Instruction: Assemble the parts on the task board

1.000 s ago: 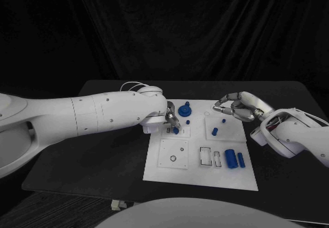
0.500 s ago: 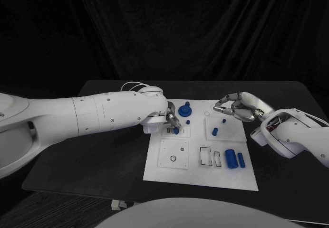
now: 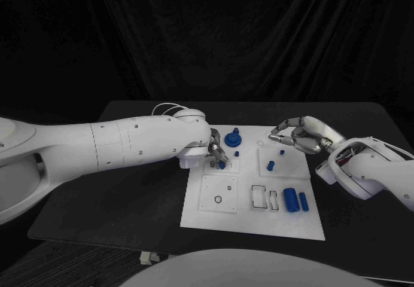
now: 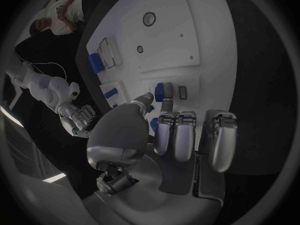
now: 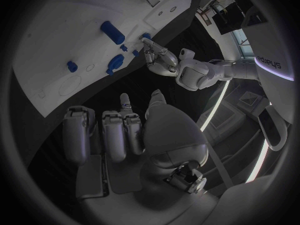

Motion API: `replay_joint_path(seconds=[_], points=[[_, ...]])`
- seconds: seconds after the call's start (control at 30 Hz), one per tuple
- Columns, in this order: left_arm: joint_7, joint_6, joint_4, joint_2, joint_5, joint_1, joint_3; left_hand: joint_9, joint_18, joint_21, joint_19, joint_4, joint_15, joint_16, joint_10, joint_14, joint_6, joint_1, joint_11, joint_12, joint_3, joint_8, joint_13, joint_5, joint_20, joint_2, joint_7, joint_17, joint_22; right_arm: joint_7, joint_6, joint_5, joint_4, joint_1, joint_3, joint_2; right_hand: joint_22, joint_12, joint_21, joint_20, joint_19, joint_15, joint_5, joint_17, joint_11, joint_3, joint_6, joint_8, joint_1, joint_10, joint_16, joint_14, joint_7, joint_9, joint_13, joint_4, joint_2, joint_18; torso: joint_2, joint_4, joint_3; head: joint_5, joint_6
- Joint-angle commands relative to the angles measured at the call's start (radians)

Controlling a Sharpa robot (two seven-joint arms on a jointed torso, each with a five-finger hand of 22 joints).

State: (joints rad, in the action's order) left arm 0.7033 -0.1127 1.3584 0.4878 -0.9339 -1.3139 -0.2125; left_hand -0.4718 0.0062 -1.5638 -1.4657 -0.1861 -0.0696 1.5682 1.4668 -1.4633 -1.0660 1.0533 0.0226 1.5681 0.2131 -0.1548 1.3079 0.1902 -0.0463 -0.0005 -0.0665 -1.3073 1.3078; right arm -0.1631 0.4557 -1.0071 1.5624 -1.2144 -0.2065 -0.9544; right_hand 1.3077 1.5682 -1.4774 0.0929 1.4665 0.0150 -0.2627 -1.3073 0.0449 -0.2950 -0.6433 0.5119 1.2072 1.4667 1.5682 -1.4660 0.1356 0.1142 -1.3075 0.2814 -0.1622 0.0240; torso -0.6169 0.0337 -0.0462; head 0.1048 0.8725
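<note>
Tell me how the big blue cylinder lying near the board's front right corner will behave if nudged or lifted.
The blue cylinder lies on its round side on the flat task board, so a sideways nudge would probably roll it. It looks solid and smooth, likely stiff, light, and somewhat slippery between fingers.

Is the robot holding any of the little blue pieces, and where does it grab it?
The left hand pinches a small blue part by its sides between thumb and fingertip, at the task board. The right hand holds nothing.

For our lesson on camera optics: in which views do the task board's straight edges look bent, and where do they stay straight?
Left wrist view: the task board bows into curves, fisheye distortion. Right wrist view: its edge bends likewise. Head view: the board keeps straight edges.
</note>
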Motion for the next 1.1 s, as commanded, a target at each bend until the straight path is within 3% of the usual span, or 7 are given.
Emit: replay_joint_path(seconds=[0.03,0.9,0.97,1.1], points=[[0.030,-0.021,-0.002,-0.001,-0.010,0.002,0.000,-0.006,-0.002,0.007,-0.094,-0.012,0.000,0.003,0.104,-0.108,0.010,-0.009,-0.008,0.003,-0.005,0.001,0.263,-0.006,0.004,0.000,0.001,-0.263,0.250,-0.003,0.008,-0.003,0.000,0.002,0.001,-0.001,0.222,0.003,0.004,0.007,0.031,-0.005,-0.005,-0.263,0.006,-0.004,0.003,0.003,0.007,0.104,0.003,-0.105,0.004,-0.001,-0.263,-0.002,-0.001,0.007,0.000,0.0002,-0.0002,0.000,0.000],[0.027,-0.016,-0.012,-0.006,-0.012,0.003,0.000,-0.160,0.001,0.016,-0.089,-0.087,-0.007,0.003,0.104,-0.108,0.067,0.007,0.000,0.003,-0.065,-0.109,0.263,-0.001,0.009,0.008,0.011,-0.263,0.243,0.000,-0.002,-0.002,-0.002,0.005,0.001,-0.002,0.221,0.003,0.007,0.008,0.029,-0.006,-0.005,-0.263,0.008,-0.007,0.001,0.004,0.002,0.104,0.003,-0.105,0.004,-0.001,-0.263,0.006,-0.006,0.007,0.000,0.0001,-0.0001,0.001,0.000],[0.026,-0.013,-0.005,0.000,-0.012,0.003,0.000,-0.176,0.001,0.017,-0.088,-0.100,-0.007,0.003,0.104,-0.108,0.073,0.000,0.001,0.003,-0.078,-0.119,0.263,-0.008,0.010,0.005,0.011,-0.263,0.243,0.000,-0.001,-0.002,-0.001,0.006,0.001,-0.004,0.221,0.003,0.007,0.008,0.029,-0.006,-0.004,-0.263,0.008,-0.009,0.001,0.005,-0.001,0.104,0.003,-0.105,0.005,-0.002,-0.263,0.008,-0.007,0.008,0.000,0.0003,-0.0004,0.000,0.000],[0.020,-0.007,0.015,0.016,-0.007,0.002,0.001,-0.200,0.002,0.021,-0.086,-0.105,-0.008,0.003,0.104,-0.108,0.082,-0.035,0.002,0.003,-0.119,-0.134,0.263,0.007,0.011,-0.002,0.012,-0.263,0.240,-0.001,0.000,-0.002,-0.002,0.006,0.001,-0.006,0.221,0.003,0.007,0.009,0.030,-0.007,0.007,-0.263,0.009,-0.015,0.000,0.005,-0.007,0.104,0.003,-0.105,0.005,-0.002,-0.263,0.009,-0.007,0.007,0.000,0.0003,-0.0001,-0.002,0.000]])
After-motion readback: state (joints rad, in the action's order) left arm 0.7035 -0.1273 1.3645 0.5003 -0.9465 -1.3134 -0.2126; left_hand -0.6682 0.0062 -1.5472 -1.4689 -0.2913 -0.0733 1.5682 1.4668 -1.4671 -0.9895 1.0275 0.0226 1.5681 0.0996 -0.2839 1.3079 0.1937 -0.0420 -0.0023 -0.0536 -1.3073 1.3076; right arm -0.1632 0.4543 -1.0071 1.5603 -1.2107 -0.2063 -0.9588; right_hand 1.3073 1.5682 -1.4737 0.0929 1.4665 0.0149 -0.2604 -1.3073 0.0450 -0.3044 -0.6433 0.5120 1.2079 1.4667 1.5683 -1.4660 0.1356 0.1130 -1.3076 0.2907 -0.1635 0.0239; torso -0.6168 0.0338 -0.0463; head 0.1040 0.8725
